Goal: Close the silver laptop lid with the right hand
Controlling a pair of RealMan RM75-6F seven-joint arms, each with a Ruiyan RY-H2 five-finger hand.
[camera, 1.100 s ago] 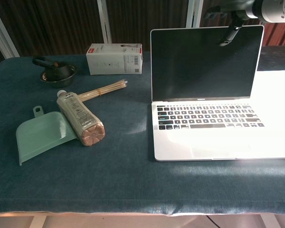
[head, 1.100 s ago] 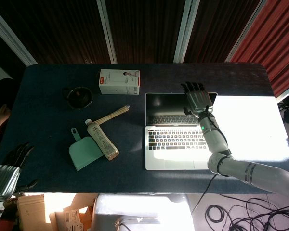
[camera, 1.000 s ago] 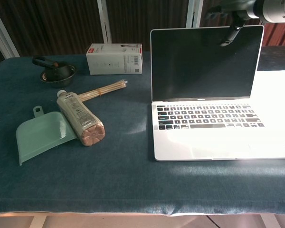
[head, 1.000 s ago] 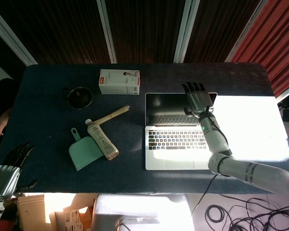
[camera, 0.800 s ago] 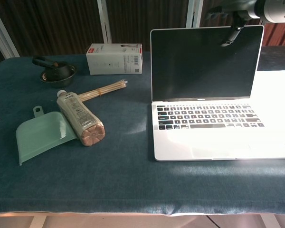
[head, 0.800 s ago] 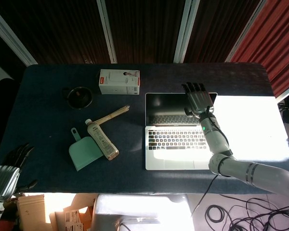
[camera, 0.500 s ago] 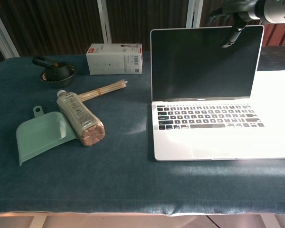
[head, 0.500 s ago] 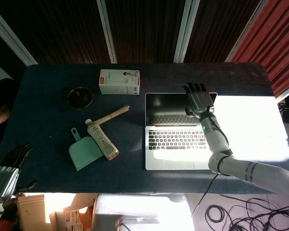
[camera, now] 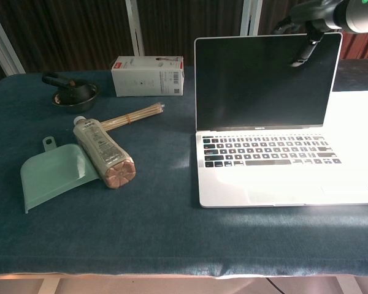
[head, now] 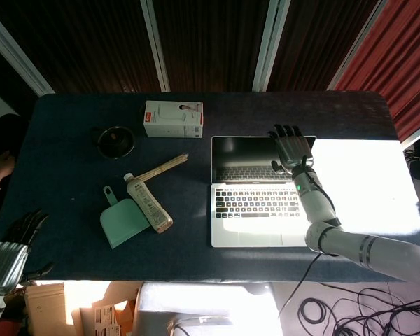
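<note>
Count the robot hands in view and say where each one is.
2. The right robot hand is at the top edge of the open laptop lid; the left robot hand hangs off the table's near-left corner.

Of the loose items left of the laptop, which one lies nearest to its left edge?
The white box: its right side is almost at the silver laptop, closer than the bundle of bamboo sticks, bottle, green dustpan or dark bowl.

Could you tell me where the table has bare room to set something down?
The widest bare cloth lies along the near edge, in front of the green dustpan and laptop. Another strip runs between the bottle and the laptop. The far left is crowded: box, bowl, sticks.
</note>
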